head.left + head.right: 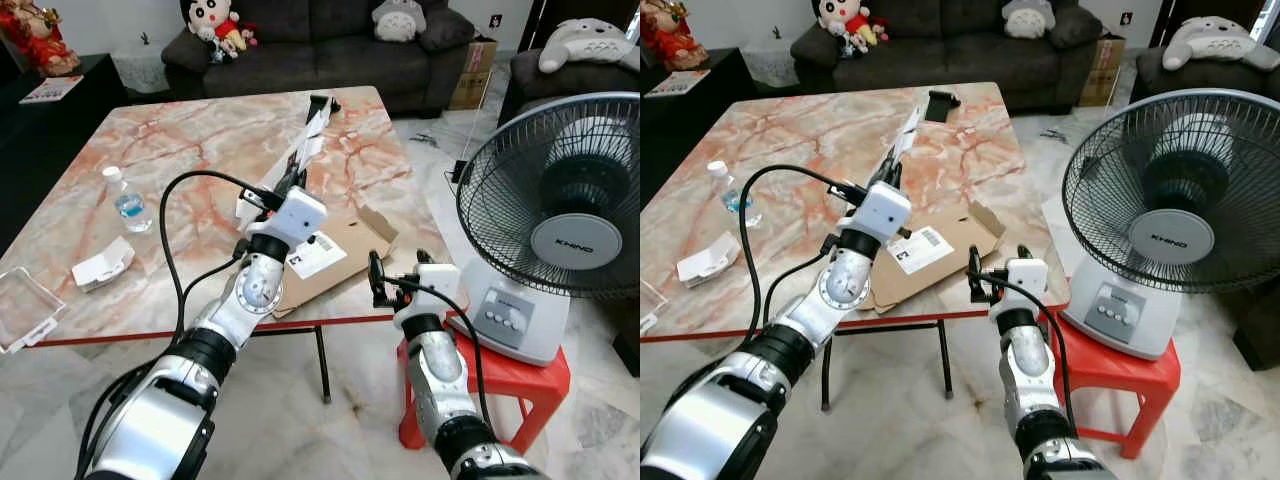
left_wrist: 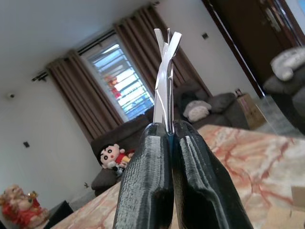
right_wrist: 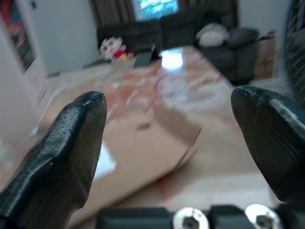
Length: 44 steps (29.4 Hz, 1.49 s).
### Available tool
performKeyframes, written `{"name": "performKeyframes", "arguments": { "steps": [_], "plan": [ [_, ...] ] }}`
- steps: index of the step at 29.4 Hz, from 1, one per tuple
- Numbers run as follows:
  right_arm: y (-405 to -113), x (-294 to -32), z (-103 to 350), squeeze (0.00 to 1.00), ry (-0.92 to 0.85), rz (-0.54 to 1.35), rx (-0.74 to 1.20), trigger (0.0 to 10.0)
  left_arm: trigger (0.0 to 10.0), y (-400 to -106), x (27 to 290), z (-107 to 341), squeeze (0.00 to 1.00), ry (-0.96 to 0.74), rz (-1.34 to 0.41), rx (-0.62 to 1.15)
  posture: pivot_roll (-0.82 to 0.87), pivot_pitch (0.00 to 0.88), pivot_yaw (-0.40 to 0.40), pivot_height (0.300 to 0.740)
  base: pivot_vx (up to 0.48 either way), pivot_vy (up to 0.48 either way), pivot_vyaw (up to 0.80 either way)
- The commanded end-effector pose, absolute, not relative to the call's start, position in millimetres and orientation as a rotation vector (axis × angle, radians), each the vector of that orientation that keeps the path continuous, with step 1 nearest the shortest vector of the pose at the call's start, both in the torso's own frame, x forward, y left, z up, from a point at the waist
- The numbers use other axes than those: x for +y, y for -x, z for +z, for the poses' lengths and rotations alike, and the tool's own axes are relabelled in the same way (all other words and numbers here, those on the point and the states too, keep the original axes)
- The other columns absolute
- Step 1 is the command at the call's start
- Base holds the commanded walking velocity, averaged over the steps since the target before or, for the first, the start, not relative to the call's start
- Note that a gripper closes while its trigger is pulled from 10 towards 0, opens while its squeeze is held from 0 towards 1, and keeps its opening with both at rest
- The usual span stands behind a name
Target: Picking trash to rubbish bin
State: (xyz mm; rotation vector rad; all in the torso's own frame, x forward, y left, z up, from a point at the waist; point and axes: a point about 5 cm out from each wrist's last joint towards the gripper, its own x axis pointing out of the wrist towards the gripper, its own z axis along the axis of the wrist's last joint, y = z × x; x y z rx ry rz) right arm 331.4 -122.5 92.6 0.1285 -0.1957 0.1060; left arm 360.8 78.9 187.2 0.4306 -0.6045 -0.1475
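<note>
The left tool (image 2: pixel 164 157) is pinching a long, flat white strip of trash (image 1: pixel 305 150), apparently folded card or packaging, and is holding it above the marble tabletop (image 1: pixel 200 140). Its black fingers (image 2: pixel 147 181) are pressed together on the strip's middle part, and the strip is standing up past the fingertips toward 12 o'clock in the head views. The grip is sitting nearer the middle, but the free length is likely to swing or bend during transport.

The right tool (image 3: pixel 171 143) is moving with its fingers spread wide and holding nothing, at the tabletop's near edge, at about 4 o'clock from the flattened cardboard box (image 1: pixel 335 255) that bears a white shipping label (image 1: pixel 318 255).

No rubbish bin is identifiable in these views, so the step in hand is judged to be the carry of the strip away from the tabletop.

Procedure for this step:
1. Keep the left tool fully clamped; the strip is thin and could slide out.
2. Lift clear of the cardboard box before turning.
3. Turn away from the electric fan (image 1: pixel 565 200) on the red stool (image 1: pixel 500 385) at 3 o'clock; the strip's tip could catch its grille.

Other trash candidates are lying on the tabletop: a plastic water bottle (image 1: pixel 127 200) at 9 o'clock, a small white carton (image 1: pixel 102 265) just nearer, and a clear plastic tray (image 1: pixel 25 310) at the near left edge.
</note>
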Motion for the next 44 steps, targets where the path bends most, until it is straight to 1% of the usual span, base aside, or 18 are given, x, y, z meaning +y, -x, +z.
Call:
{"name": "performKeyframes", "arguments": {
  "steps": [1,4,7,10,28,44],
  "plan": [
    [-337.8,-122.5,112.9,0.00,-0.150,0.089,-0.286,10.0,10.0,-360.5,86.7,197.4,0.00,-0.347,-0.111,-0.639,-0.07,0.000,0.065,0.740,0.000,0.000,0.00],
    [-342.0,-122.2,130.4,0.00,-0.158,0.086,-0.360,10.0,10.0,-360.7,90.0,200.5,0.00,-0.311,-0.093,-0.640,-0.07,0.000,0.064,0.740,0.000,0.000,0.00],
    [-344.2,-120.2,140.7,0.00,-0.164,0.092,-0.399,10.0,10.0,-359.9,91.0,201.0,0.00,-0.320,-0.099,-0.650,-0.07,0.000,0.063,0.740,0.000,0.000,0.00],
    [-346.0,-117.3,151.7,0.00,-0.170,0.104,-0.440,10.0,10.0,-357.7,89.8,199.2,0.00,-0.345,-0.150,-0.661,-0.06,0.000,0.060,0.740,0.000,0.000,0.00],
    [-345.9,-115.4,168.8,0.00,-0.176,0.119,-0.497,10.0,10.0,-352.8,88.6,208.0,0.00,-0.378,-0.172,-0.725,-0.06,0.000,0.056,0.740,0.000,0.000,0.00],
    [-344.6,-116.9,167.1,0.00,-0.177,0.113,-0.481,10.0,10.0,-351.0,88.3,209.7,0.00,-0.402,-0.171,-0.738,-0.06,0.000,0.060,0.740,-0.260,0.000,0.00]
  ]
}}
